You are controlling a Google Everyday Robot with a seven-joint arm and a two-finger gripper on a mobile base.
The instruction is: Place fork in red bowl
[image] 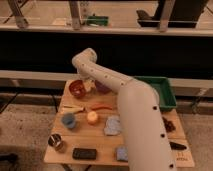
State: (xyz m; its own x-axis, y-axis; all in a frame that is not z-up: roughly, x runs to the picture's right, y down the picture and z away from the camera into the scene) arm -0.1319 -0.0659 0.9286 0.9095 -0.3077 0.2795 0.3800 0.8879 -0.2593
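Note:
The red bowl [76,90] stands at the far left of the wooden table [100,140]. My arm reaches from the lower right across the table and bends down at the far side. The gripper [89,84] hangs just right of the red bowl's rim, between it and a darker purple bowl [103,88]. I cannot make out the fork, either in the gripper or on the table.
A green tray [165,92] sits at the far right. On the table are a yellow item [72,108], a red chili [101,106], a blue cup [69,120], an orange ball [92,117], a grey cloth [112,125], a can [55,141] and a black object [84,153].

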